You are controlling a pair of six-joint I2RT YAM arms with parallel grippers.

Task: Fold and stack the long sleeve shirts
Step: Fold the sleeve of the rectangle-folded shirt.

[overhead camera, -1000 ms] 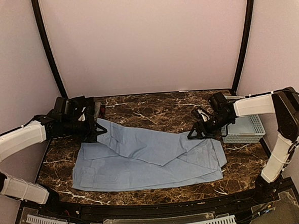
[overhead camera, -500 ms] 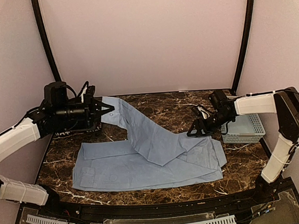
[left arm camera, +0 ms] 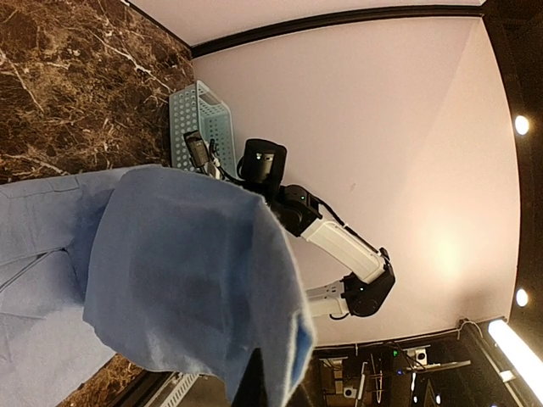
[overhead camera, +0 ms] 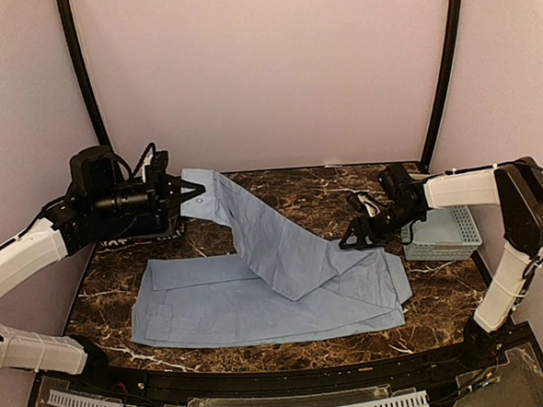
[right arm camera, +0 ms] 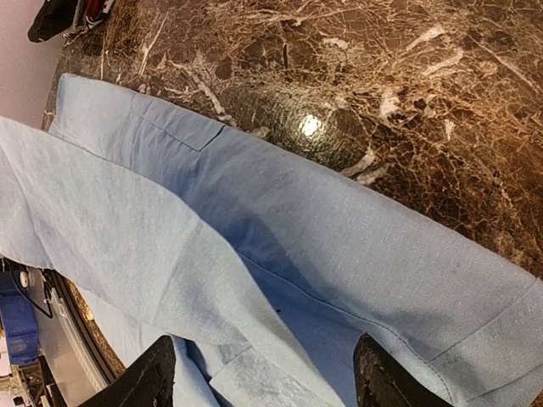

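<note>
Brown marble table [overhead camera: 289,195] bearing blue shirt [overhead camera: 259,307]; pink walls [overhead camera: 264,75].

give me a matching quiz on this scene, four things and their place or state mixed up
1 large light blue cloth shirt
2 pale blue plastic lattice basket
3 left fingers
4 right fingers

a open over the shirt's right end
b shut on a raised sleeve
c at the dark marble table's far right edge
d spread across the table's middle

Pairs: 1-d, 2-c, 3-b, 4-a
</note>
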